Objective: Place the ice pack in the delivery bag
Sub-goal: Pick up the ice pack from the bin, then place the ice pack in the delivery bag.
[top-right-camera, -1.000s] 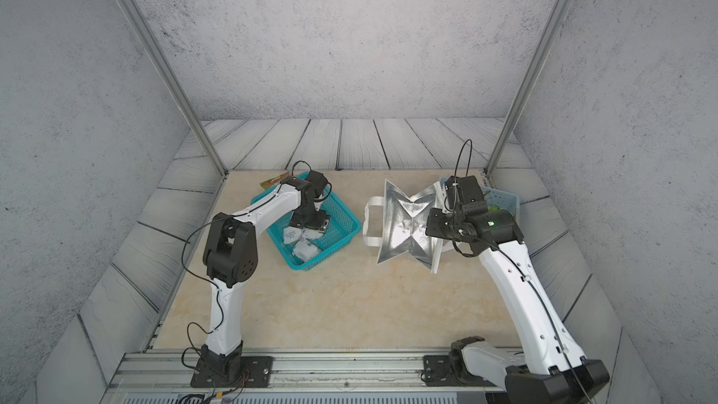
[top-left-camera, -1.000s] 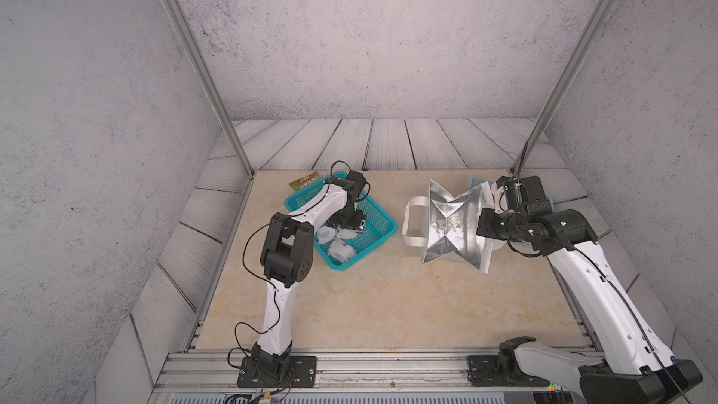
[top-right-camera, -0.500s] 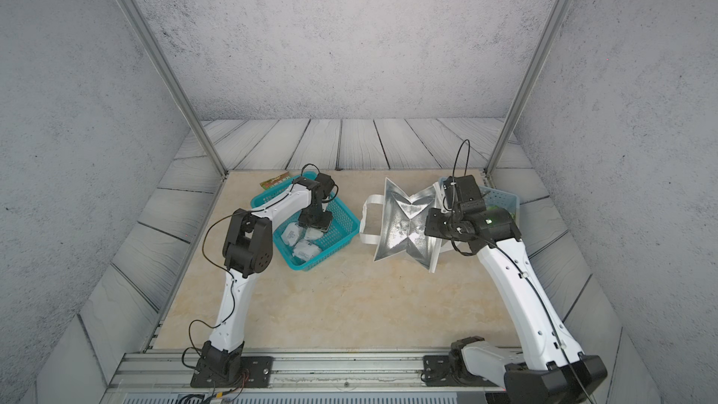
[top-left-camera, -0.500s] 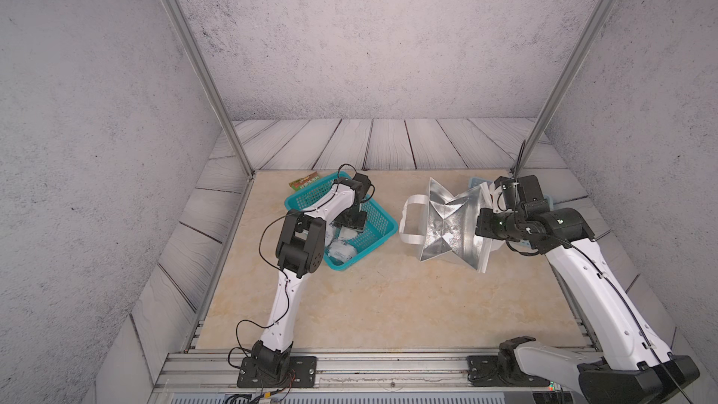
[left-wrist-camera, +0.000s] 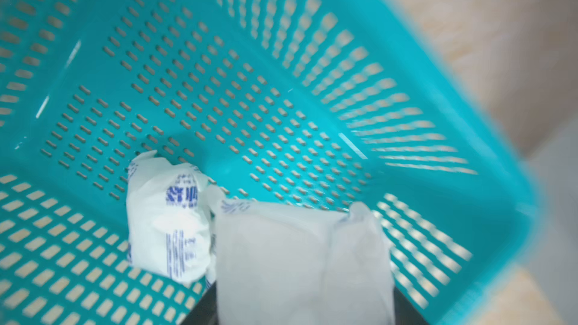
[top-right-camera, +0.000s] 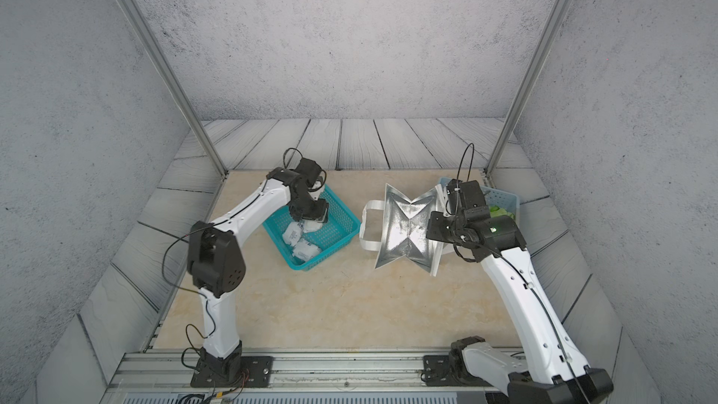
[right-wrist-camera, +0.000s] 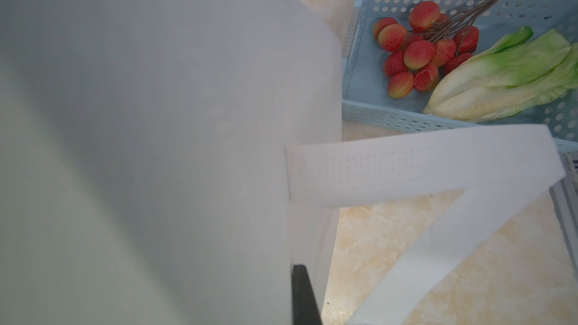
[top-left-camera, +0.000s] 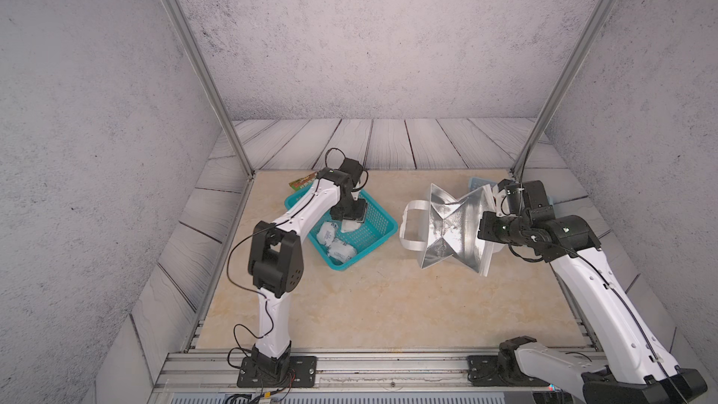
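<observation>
In both top views my left gripper (top-left-camera: 349,214) (top-right-camera: 311,214) reaches down into the teal mesh basket (top-left-camera: 386,227) (top-right-camera: 345,223), shut on a white ice pack (top-left-camera: 351,225) (top-right-camera: 311,225). The left wrist view shows that ice pack (left-wrist-camera: 300,261) filling the space between the jaws, with another printed pack (left-wrist-camera: 165,217) beside it. Two more packs (top-left-camera: 335,244) lie in the basket. The delivery bag (top-left-camera: 454,227) (top-right-camera: 408,223) stands with its silver lining facing the basket. My right gripper (top-left-camera: 487,229) (top-right-camera: 433,227) is shut on its right wall (right-wrist-camera: 156,120).
A light-blue basket (top-left-camera: 476,182) (top-right-camera: 501,198) (right-wrist-camera: 359,110) behind the bag holds lychees (right-wrist-camera: 419,51) and leafy greens (right-wrist-camera: 500,76). A green and red packet (top-left-camera: 303,181) lies behind the teal basket. The bag's white handle (top-left-camera: 408,227) (right-wrist-camera: 422,167) loops toward the teal basket.
My left jaws have narrowed onto an ice pack in the teal basket, and the left arm's elbow has swung outward. The right arm and bag have hardly moved.
</observation>
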Robot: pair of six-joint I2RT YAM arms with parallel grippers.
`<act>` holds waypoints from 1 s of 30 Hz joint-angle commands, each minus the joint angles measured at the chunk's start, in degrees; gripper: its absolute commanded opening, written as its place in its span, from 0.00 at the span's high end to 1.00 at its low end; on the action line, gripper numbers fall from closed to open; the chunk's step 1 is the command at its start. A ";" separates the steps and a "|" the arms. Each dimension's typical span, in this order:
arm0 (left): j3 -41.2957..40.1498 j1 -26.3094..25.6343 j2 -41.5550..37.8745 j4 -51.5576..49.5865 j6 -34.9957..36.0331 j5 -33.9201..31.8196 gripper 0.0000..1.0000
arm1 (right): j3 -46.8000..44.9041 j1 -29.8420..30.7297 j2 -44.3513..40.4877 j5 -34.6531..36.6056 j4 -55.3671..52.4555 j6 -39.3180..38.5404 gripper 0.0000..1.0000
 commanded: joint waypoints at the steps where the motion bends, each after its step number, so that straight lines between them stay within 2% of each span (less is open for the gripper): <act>1: -6.64 -1.48 -14.17 11.04 -7.95 18.06 0.76 | -1.21 -0.20 -0.91 -0.50 2.45 0.93 1.00; 3: -11.50 -4.22 -20.11 20.80 -13.29 21.86 0.76 | -1.67 -0.21 -0.47 -1.22 3.41 1.30 1.00; 5: -14.76 -8.44 -24.39 29.00 -16.93 22.12 0.76 | -2.18 -0.17 -0.15 -1.95 4.51 1.64 1.00; 7: -14.34 -13.28 -25.11 32.31 -18.23 20.51 0.76 | -2.22 -0.21 0.37 -2.61 5.03 1.66 1.00; 9: -11.63 -17.83 -23.94 33.20 -16.57 18.36 0.76 | -2.18 -0.21 0.68 -3.17 5.23 1.50 1.00; 15: -0.44 -28.01 -13.12 24.28 -5.88 6.34 0.77 | -2.22 -0.19 0.66 -4.29 5.68 1.34 1.00; 23: 5.80 -29.73 -1.63 17.13 2.84 -6.23 0.76 | -2.36 -0.18 -1.38 -5.30 5.58 1.57 1.00; 25: 6.99 -29.88 0.22 15.82 3.79 -9.84 0.72 | -2.16 -0.18 -1.62 -5.18 5.24 1.52 1.00; 27: 9.49 -29.88 2.42 12.42 3.77 -11.67 0.63 | -1.69 -0.19 -1.73 -5.01 4.76 1.38 1.00; 30: 11.19 -30.18 3.46 7.69 3.55 -11.38 0.38 | 0.00 -0.21 -1.90 -3.50 3.39 0.50 1.00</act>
